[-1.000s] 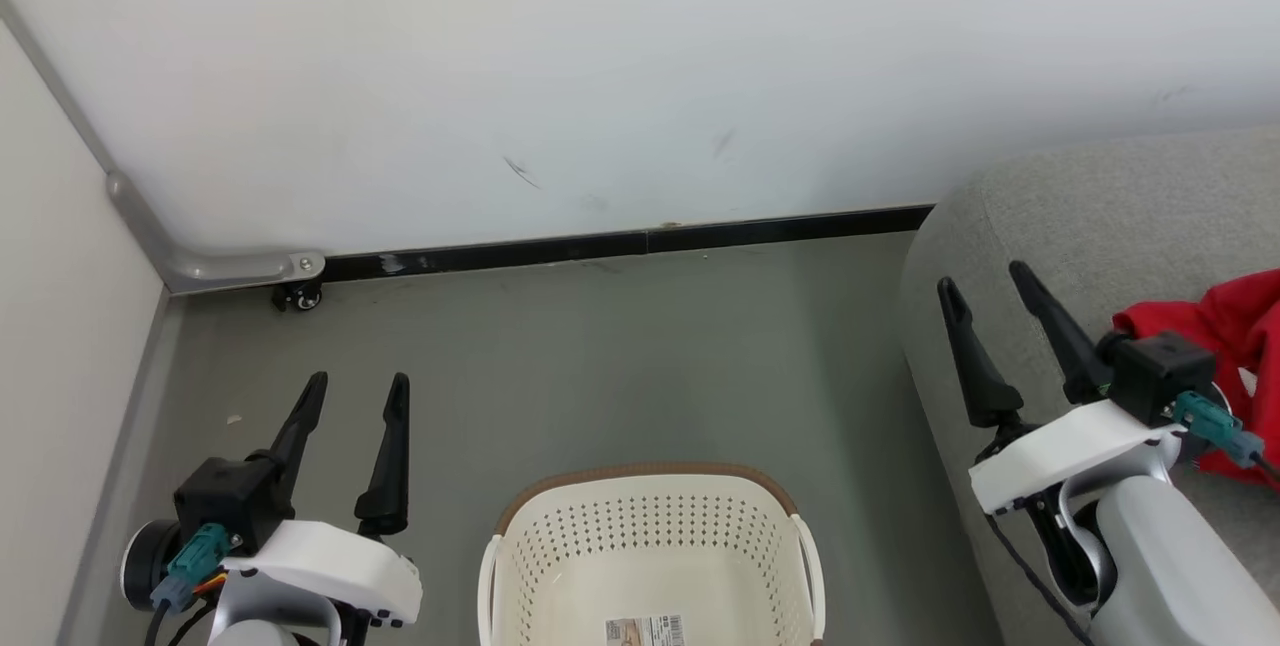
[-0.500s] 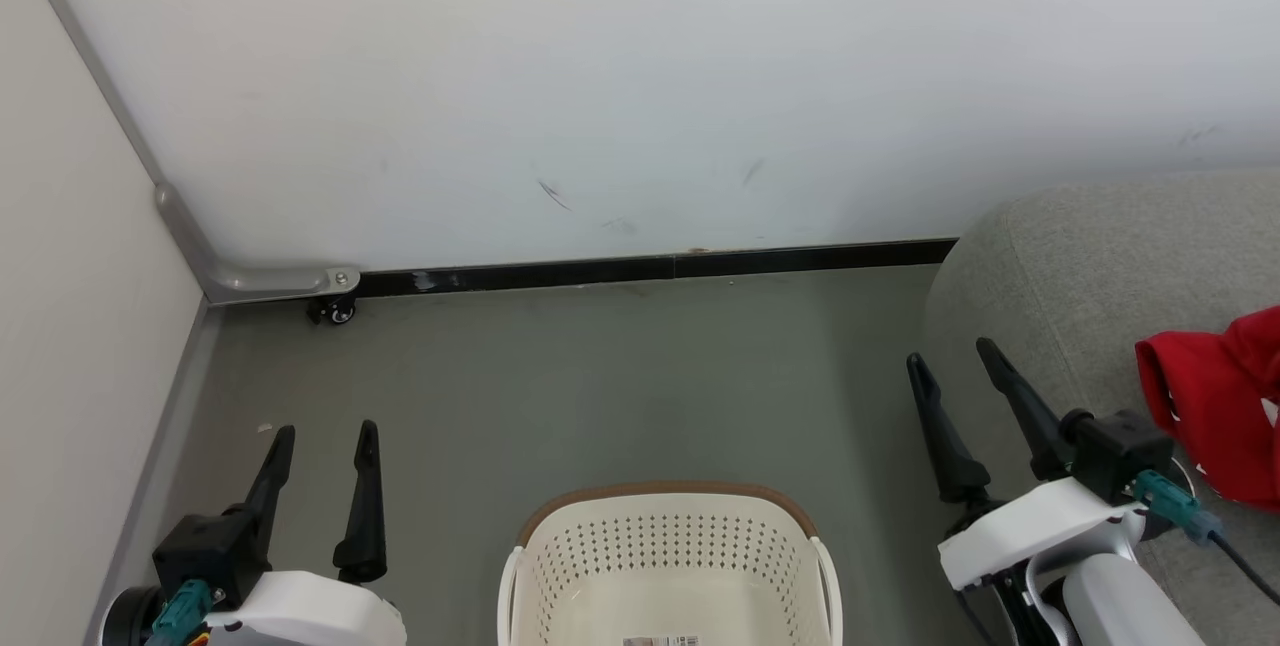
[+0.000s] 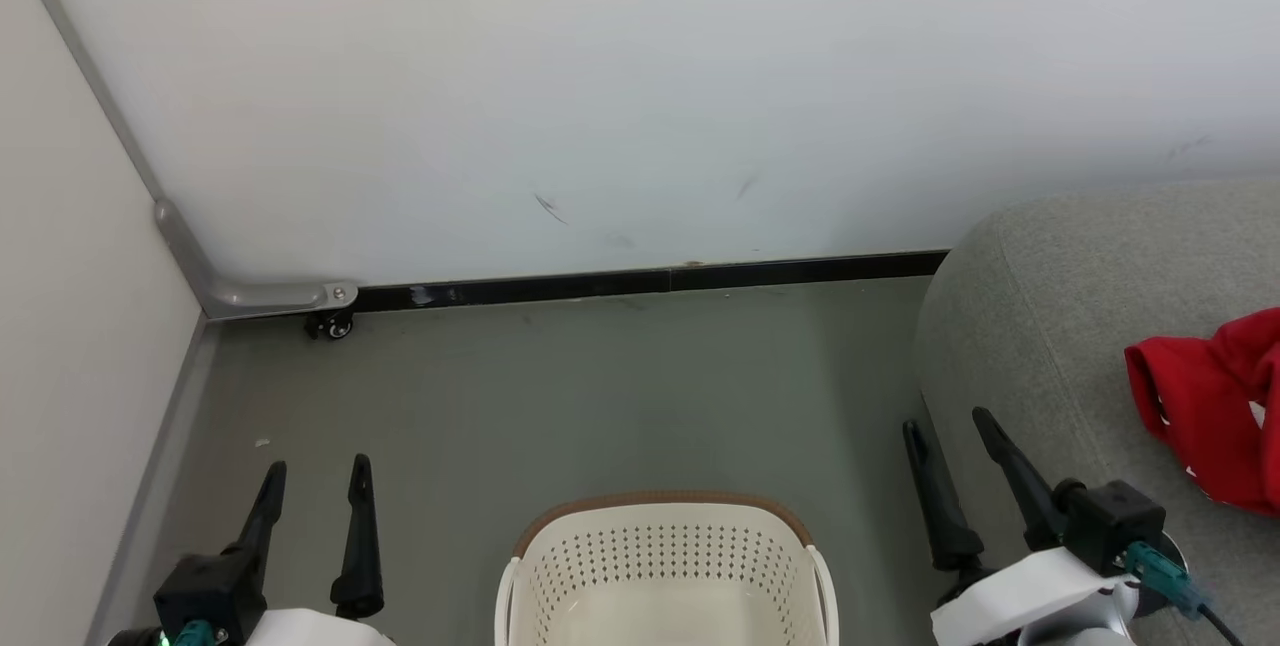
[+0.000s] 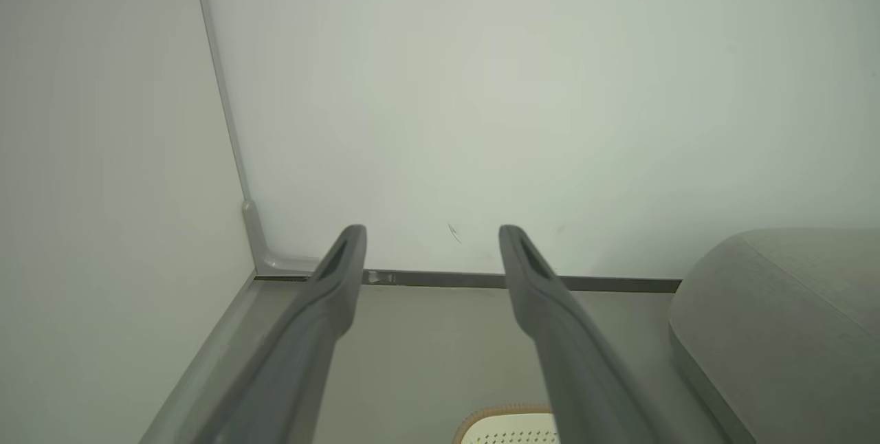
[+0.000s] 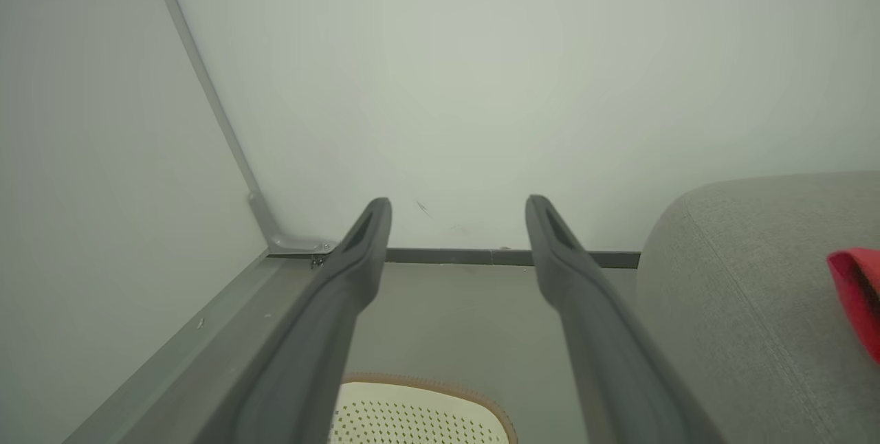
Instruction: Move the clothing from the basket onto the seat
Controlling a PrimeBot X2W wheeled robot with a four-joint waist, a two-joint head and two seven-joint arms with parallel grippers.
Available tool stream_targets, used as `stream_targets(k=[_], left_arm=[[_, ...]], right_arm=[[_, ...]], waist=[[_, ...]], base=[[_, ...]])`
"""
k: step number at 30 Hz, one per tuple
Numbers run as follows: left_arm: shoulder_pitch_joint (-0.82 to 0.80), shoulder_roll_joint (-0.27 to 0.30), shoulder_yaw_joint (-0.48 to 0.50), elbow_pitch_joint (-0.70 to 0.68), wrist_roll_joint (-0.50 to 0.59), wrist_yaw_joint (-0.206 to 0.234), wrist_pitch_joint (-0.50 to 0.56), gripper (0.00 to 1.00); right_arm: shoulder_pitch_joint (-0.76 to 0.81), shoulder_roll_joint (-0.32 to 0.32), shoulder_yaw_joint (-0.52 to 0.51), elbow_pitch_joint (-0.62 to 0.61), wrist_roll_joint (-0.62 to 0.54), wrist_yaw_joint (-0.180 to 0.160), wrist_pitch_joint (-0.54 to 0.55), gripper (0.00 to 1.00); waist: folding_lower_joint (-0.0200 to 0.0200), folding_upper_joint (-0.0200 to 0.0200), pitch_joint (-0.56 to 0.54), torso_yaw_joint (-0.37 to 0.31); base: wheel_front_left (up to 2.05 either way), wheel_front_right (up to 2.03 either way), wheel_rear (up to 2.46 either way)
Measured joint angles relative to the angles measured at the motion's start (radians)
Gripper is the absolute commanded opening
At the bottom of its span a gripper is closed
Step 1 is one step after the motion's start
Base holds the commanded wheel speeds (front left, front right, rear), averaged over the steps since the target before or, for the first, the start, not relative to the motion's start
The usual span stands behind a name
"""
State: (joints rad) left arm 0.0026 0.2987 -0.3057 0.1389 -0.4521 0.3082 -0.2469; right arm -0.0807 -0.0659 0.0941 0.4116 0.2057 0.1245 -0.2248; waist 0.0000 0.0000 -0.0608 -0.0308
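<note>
Holding both tools idle, I judge the step in hand to be a check between transfers. The left tool (image 3: pixel 316 471), at the lower left of the head view, has its two fingers parted with nothing between them. The right tool (image 3: pixel 946 423), at the lower right just beside the seat (image 3: pixel 1050 326), is likewise spread and bare. The red garment (image 3: pixel 1205 416) lies crumpled on that grey seat at the right edge of the frame. The laundry basket (image 3: pixel 665 551) sits on the floor (image 3: pixel 600 396) at the bottom centre. What I can see of its inside shows no cloth, but its bottom is cut off by the frame edge. Next I need a look down into it. If anything remains, one tool goes in over its rim. If not, I would call the job done.
</note>
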Motion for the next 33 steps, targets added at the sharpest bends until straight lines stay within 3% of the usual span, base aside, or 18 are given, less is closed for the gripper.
stream_targets(k=[33], left_arm=[[0.038,-0.025,-0.026,-0.010,0.097,0.000,0.000,1.00]], right_arm=[[0.129,0.017,-0.012,-0.150,-0.031,0.000,0.068,1.00]], waist=[[0.0000,0.0000,-0.011,-0.017]], base=[[0.00,0.00,0.00]])
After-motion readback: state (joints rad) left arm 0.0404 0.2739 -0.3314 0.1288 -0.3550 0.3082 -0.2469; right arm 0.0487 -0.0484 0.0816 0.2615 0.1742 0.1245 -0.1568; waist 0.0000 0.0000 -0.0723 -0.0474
